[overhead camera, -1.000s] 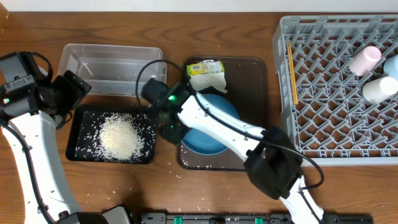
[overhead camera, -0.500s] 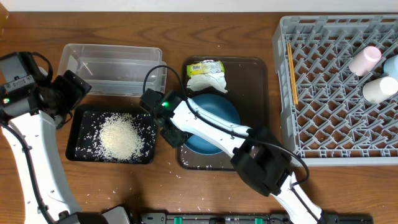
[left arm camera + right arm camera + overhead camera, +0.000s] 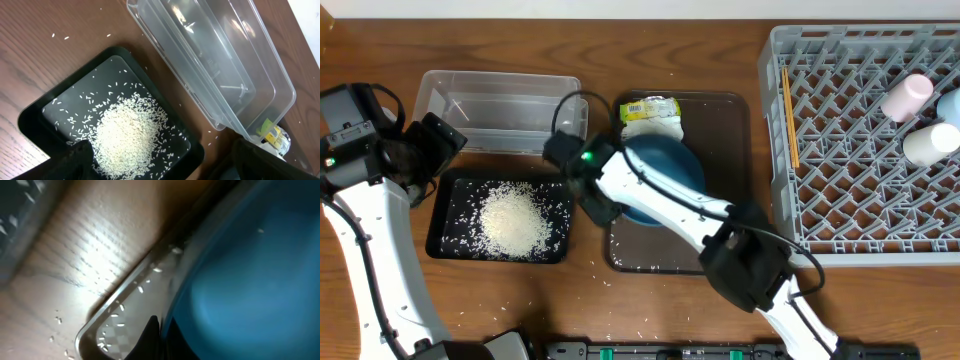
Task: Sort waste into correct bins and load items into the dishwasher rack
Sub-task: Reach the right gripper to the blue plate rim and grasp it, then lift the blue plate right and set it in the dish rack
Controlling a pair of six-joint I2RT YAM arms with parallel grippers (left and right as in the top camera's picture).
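Right tool (image 3: 598, 207): clamped on the near rim of the dark-blue bowl (image 3: 672, 172). One finger (image 3: 151, 329) is pressed to the outer wall and its partner is inside the bowl's rim. The bowl extends away from the tool over the brown tray (image 3: 732, 200); whether it rests on the tray cannot be told. Stray rice grains (image 3: 112, 322) lie in the tray corner just beside that finger. At the bowl's far rim lie the crumpled napkin (image 3: 655, 131) and, past it, the snack wrapper (image 3: 650, 107). Left tool (image 3: 161, 167): fingers spread wide, holding nothing, hovering above the black tray (image 3: 35, 117). The rice heap (image 3: 127, 137) lies just ahead of its fingers, and the clear tub (image 3: 235, 60) lies just beyond that tray.
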